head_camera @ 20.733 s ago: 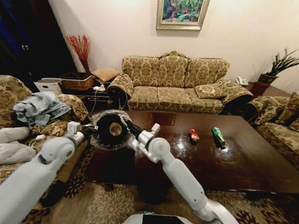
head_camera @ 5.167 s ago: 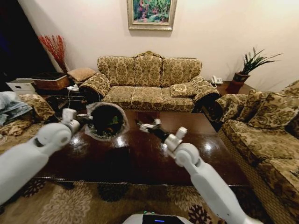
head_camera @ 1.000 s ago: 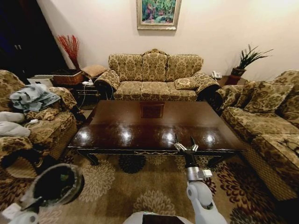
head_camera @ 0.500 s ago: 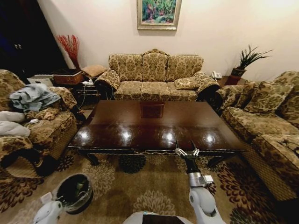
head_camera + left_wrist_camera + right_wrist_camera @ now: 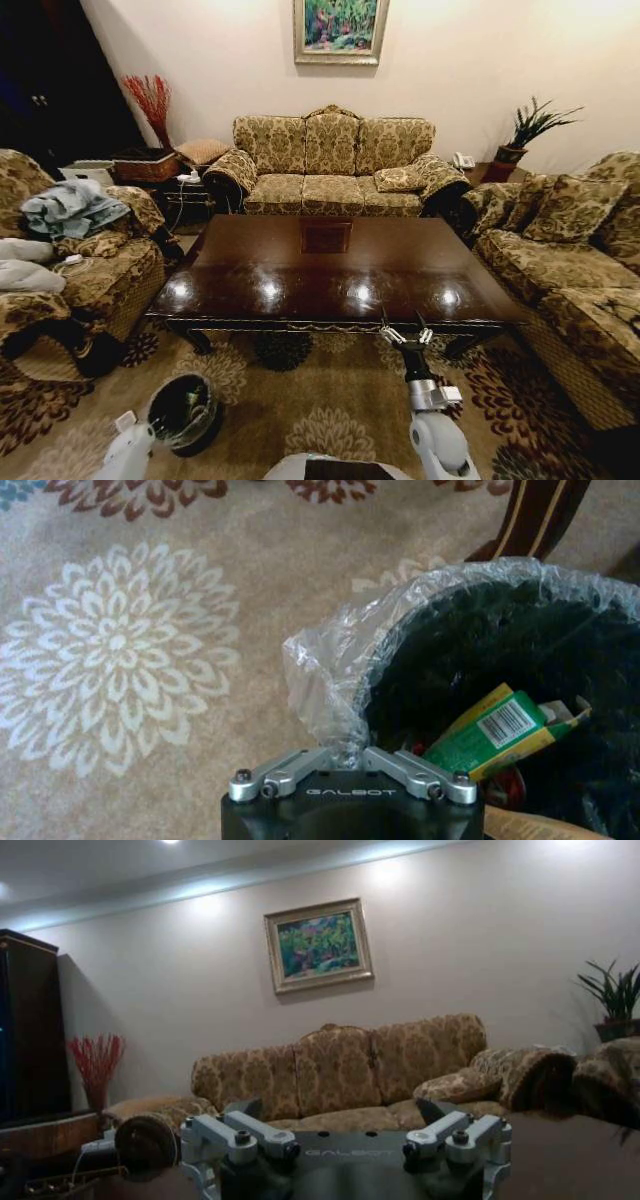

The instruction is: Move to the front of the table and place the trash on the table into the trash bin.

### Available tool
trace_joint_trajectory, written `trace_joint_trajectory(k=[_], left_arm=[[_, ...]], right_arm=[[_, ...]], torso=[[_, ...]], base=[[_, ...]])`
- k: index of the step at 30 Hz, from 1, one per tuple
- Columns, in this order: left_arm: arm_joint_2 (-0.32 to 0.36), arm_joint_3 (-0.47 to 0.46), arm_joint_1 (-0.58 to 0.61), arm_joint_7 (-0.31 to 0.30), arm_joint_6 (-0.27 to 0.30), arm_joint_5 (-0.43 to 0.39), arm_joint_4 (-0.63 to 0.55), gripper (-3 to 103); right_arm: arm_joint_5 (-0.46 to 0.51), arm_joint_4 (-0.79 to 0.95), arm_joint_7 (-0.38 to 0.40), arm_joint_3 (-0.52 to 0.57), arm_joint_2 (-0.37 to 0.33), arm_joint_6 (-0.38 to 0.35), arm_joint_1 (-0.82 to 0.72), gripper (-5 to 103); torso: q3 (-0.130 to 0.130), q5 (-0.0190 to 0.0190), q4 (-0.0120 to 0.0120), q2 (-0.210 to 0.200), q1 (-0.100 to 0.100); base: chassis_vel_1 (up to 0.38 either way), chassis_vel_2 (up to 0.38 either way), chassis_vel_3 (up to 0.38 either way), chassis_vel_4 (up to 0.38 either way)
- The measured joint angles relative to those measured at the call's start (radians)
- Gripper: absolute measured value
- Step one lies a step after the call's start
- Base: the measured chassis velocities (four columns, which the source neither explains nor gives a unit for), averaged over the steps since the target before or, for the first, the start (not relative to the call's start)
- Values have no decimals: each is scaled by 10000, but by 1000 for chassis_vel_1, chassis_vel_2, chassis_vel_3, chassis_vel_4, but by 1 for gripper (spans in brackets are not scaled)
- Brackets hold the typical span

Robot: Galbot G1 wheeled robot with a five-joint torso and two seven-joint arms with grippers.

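Observation:
The trash bin (image 5: 186, 380), black with a clear liner, sits low over the carpet at the lower left, in front of the table (image 5: 330, 265). My left gripper (image 5: 338, 751) is shut on the bin's lined rim (image 5: 420, 622); in the head view the left gripper (image 5: 150, 430) is at the bin's near side. Inside the bin lies the trash: a green piece with a barcode (image 5: 495, 731), a red piece (image 5: 510, 787) and a tan piece (image 5: 535, 829). My right gripper (image 5: 403, 335) hangs open before the table's front edge, holding nothing; in its own view the right gripper (image 5: 340, 1114) faces the sofa.
The dark glossy tabletop shows only light reflections. A patterned sofa (image 5: 335, 165) stands behind the table, and armchairs flank it at left (image 5: 70, 270) and right (image 5: 560, 260). Flowered carpet (image 5: 300, 400) lies between me and the table. A carved table leg (image 5: 535, 514) is close to the bin.
The left arm has brought the bin lower and a little to the right, down toward the carpet. The right gripper has moved a long way and sunk lower, still open.

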Motion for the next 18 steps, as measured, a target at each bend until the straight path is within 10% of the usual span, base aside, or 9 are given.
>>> trace_joint_trajectory(k=[18], left_arm=[[-553, -75, -985, 30, -404, 504, 1647, 0]], right_arm=[[4, 423, 2, 158, -14, -87, -310, 100]], torso=[[0, 1, 2, 0, 0]], base=[[0, 0, 0, 0]])
